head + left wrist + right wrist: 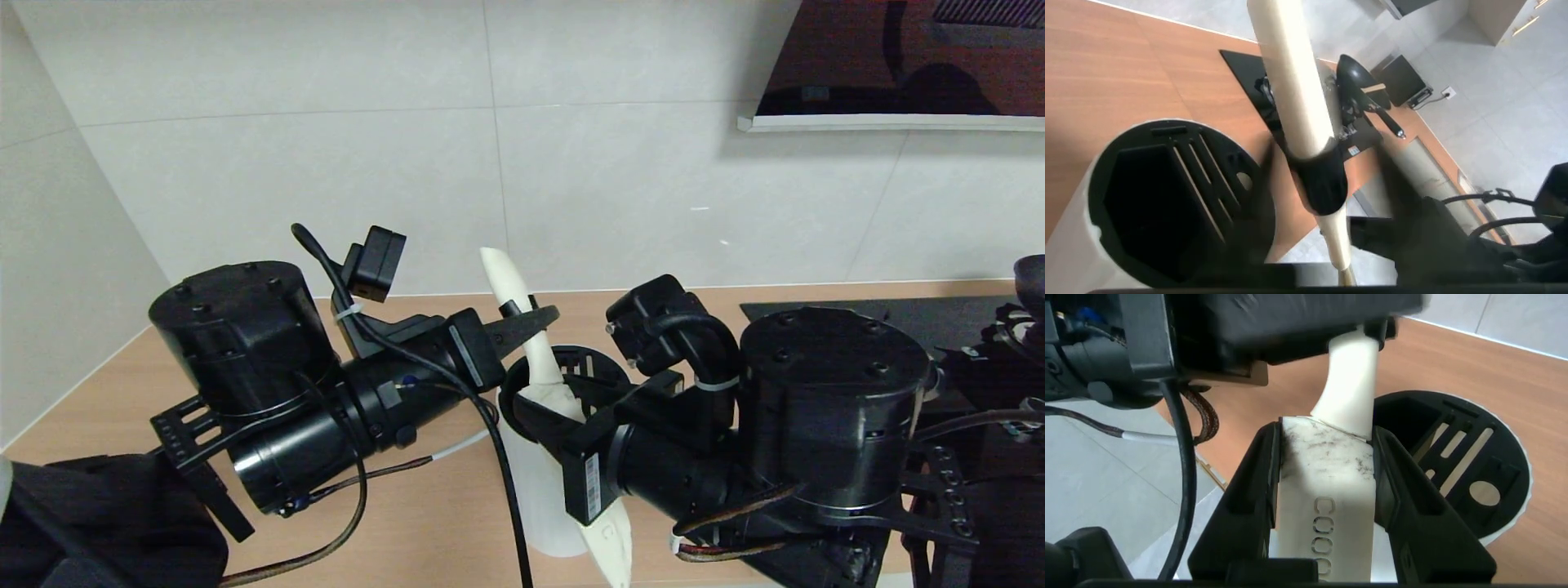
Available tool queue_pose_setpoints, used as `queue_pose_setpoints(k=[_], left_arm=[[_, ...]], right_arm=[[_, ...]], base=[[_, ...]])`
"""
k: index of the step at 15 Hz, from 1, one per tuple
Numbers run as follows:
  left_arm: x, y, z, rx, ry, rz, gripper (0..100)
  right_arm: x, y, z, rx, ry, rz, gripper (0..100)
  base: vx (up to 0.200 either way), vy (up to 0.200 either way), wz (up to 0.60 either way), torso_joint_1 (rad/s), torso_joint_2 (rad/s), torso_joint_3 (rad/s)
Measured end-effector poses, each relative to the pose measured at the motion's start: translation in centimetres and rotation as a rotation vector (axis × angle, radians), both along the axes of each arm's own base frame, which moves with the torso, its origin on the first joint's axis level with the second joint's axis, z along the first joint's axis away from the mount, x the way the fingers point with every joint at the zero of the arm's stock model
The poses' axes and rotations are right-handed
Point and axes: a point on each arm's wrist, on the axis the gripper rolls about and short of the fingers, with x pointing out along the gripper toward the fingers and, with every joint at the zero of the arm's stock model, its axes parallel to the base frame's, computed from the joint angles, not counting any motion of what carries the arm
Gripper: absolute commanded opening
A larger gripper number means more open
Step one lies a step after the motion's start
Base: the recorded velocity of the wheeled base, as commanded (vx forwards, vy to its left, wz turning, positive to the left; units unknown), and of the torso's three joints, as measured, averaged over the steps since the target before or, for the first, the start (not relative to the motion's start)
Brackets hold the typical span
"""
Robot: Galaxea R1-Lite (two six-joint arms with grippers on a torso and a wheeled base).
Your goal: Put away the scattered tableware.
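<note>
The cream rice paddle hangs tilted in the air just above and in front of the white utensil holder, its thin handle pointing up toward the wall and its broad end low, on the near side. None of it looks to be inside the holder's black slotted insert yet. It reads as light, rigid plastic or melamine: smooth, a little slippery, and unlikely to break in a short drop. The round handle could twist in a pinch, so the flat broad part is the surer place to hold.

Both arms reach in from opposite sides and meet over the holder. The left gripper comes across from the left and is closing round the handle partway up, a black band on it showing between the fingers in the left wrist view. The right gripper is closed on the speckled broad part, a finger pressed against each edge, with the holder's opening just beside it.

The holder stands on the wooden counter, a black cooktop off to its right
</note>
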Motion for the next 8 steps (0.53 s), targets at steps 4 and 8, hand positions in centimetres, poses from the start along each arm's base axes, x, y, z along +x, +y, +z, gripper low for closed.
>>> queue_pose_setpoints(k=[4, 8], left_arm=[[-0.01, 0.04, -0.03, 0.001, 0.002, 0.002, 0], [-0.10, 0.10, 0.07, -0.001, -0.001, 0.001, 0]], right_arm=[[0.12, -0.03, 0.19, 0.008, -0.002, -0.005, 0], [0.21, -0.16, 0.41, 0.015, -0.005, -0.009, 0]], base=[[0.000, 0.000, 0.00, 0.000, 0.00, 0.000], [0.000, 0.000, 0.00, 0.000, 0.00, 0.000]])
